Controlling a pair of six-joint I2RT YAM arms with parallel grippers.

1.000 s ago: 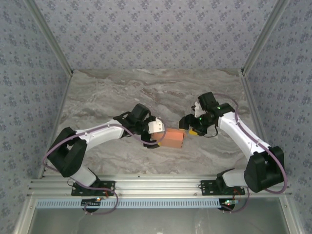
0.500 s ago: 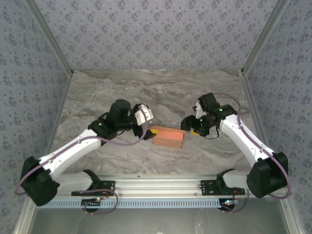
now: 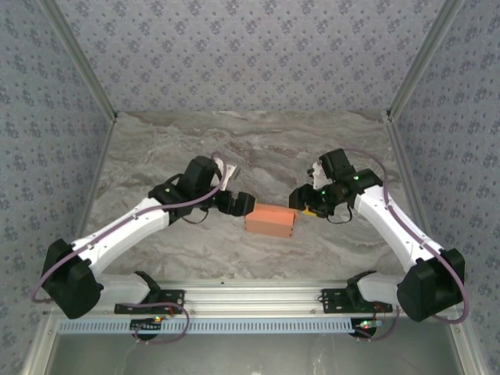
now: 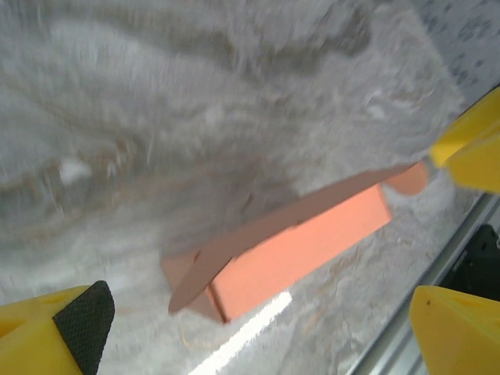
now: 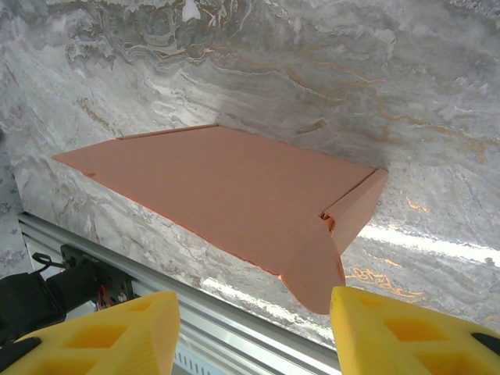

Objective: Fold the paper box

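orange paper box (image 3: 270,219) lies on the worktop (image 3: 258,148) toward its near edge; left gripper (image 3: 244,205) spread wide beside it, right gripper (image 3: 300,202) parted, both empty.

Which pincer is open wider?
The left pincer: its fingers stand far apart beside the box. The right pincer gapes less.

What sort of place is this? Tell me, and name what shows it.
Probably a robot test cell in a lab: white-and-black robot arms, left and right, bolted to an aluminium rail, a marble-patterned tabletop closed in by patterned wall panels, and one orange-salmon thin-card paper box.
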